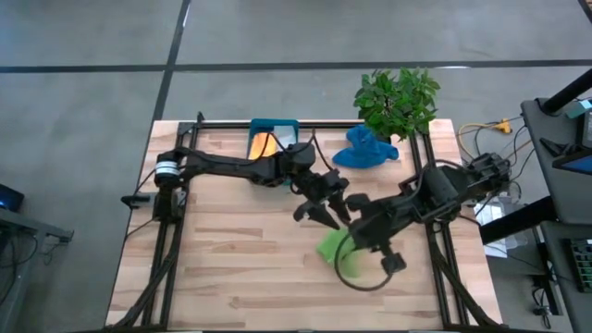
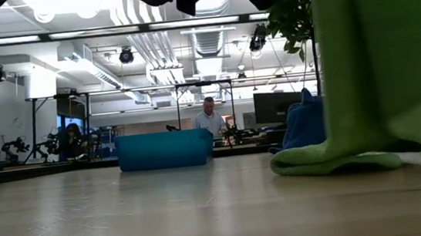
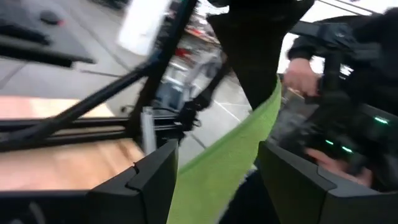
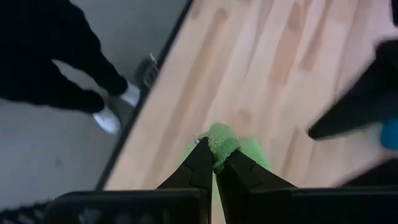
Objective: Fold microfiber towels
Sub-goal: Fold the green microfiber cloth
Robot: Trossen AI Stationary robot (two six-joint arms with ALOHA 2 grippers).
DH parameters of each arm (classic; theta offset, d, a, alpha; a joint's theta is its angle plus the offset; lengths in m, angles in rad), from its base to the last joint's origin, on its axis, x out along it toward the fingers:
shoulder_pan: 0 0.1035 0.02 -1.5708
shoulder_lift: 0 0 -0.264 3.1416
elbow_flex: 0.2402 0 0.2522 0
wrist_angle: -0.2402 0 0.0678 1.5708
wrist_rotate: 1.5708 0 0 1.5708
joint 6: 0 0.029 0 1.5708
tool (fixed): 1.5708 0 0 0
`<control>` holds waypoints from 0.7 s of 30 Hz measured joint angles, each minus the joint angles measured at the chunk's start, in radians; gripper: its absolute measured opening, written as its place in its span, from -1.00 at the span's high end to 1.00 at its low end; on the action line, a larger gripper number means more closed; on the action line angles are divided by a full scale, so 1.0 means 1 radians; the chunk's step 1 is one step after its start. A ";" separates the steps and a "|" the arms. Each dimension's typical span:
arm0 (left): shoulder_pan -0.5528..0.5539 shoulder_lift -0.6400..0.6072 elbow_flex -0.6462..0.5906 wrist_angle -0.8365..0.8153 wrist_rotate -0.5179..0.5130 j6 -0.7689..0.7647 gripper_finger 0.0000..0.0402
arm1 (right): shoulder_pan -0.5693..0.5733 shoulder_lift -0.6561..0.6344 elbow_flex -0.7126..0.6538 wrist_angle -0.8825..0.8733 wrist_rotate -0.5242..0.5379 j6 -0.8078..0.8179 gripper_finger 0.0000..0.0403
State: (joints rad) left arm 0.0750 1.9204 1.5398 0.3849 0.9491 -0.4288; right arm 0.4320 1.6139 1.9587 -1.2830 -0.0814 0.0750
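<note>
The lime green towel (image 1: 331,248) hangs from my right gripper (image 1: 359,233), which is shut on it at the table's middle right; the towel's lower end (image 2: 331,160) lies on the table. My left gripper (image 1: 319,215) is open just to the left of it. In the left wrist view its fingers (image 3: 155,180) stand on either side of the hanging green towel (image 3: 230,162) without touching it. The blue towel (image 1: 365,150) lies heaped at the far right. The orange towel (image 1: 262,143) lies in the teal tray (image 1: 277,125). The grey towel lies there beside it. My right gripper pinches a bunched bit of the green towel's upper edge (image 4: 221,142) between its two fingertips, several layers together. The fingers come from above, pointing down. The towel hangs slack below them (image 2: 367,56), with its lower end resting on the table.
A potted plant (image 1: 398,97) stands at the far right corner behind the blue towel. The teal tray (image 2: 165,149) stands at the far edge, middle. A black cable loop (image 1: 365,277) hangs by the right arm. People show in the room beyond the table.
</note>
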 joint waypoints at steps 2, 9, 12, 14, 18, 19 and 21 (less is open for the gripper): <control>0.000 0.014 0.000 0.015 0.076 0.016 -0.04 | 0.001 0.015 0.000 0.046 0.001 0.015 0.96; -0.019 0.079 0.000 0.063 0.290 -0.034 -0.04 | 0.000 0.066 0.052 0.103 0.060 0.065 0.96; -0.024 0.092 0.009 0.078 0.352 -0.038 -0.04 | -0.009 0.093 0.093 0.118 0.063 0.114 0.96; -0.025 0.093 0.010 0.079 0.362 -0.038 -0.04 | -0.019 0.110 0.118 0.113 0.072 0.163 0.96; -0.016 0.088 0.010 0.078 0.379 -0.110 -0.04 | -0.039 0.124 0.154 0.113 0.152 0.302 0.96; -0.010 0.083 0.008 0.078 0.384 -0.131 -0.04 | -0.047 0.124 0.159 0.113 0.157 0.332 0.96; 0.010 0.058 -0.010 0.076 0.394 -0.153 -0.03 | -0.062 0.124 0.163 0.114 0.161 0.396 0.96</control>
State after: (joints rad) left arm 0.0847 1.9783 1.5299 0.4609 1.3426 -0.5817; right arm 0.3697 1.7378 2.1220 -1.1692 0.0797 0.4705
